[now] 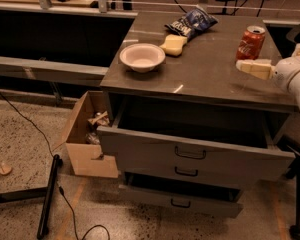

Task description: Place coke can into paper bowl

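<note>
The coke can (251, 42) is red with white script and a silver top. It stands upright at the back right of the grey cabinet top (205, 76). The paper bowl (142, 57) is pale, shallow and empty, and sits at the front left of the same top. My gripper (256, 68) reaches in from the right edge, just in front of the can and slightly right of it, above the cabinet top. It holds nothing. The can and the bowl are far apart.
A yellow sponge-like block (173, 44) and a dark blue chip bag (191, 22) lie behind the bowl. The top drawer (190, 151) is pulled open below the top. A cardboard box (87, 134) sits on the floor to the left, with a cable (50, 194) near it.
</note>
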Robot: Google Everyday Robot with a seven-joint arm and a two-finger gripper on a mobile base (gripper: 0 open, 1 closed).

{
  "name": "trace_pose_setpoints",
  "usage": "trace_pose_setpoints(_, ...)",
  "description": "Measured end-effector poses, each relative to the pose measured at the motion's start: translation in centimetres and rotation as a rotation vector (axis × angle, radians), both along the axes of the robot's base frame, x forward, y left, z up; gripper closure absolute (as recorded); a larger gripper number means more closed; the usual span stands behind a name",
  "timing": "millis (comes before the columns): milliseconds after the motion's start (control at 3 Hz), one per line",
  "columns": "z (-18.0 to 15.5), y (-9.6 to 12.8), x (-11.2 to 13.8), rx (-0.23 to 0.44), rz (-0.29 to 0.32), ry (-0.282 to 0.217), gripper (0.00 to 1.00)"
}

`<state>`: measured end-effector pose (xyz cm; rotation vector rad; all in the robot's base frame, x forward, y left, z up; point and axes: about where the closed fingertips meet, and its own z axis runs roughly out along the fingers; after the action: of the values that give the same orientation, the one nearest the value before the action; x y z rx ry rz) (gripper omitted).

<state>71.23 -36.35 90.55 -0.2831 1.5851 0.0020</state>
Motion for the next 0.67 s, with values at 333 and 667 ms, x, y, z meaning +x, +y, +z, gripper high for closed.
trace_pose_setpoints(333,-1.2,-2.0,2.1,-0.004,-0.043,0.034,0.0)
trace_pose_setpoints(667,-1.6,-2.6,3.9,-0.002,-0.056,0.051,0.0)
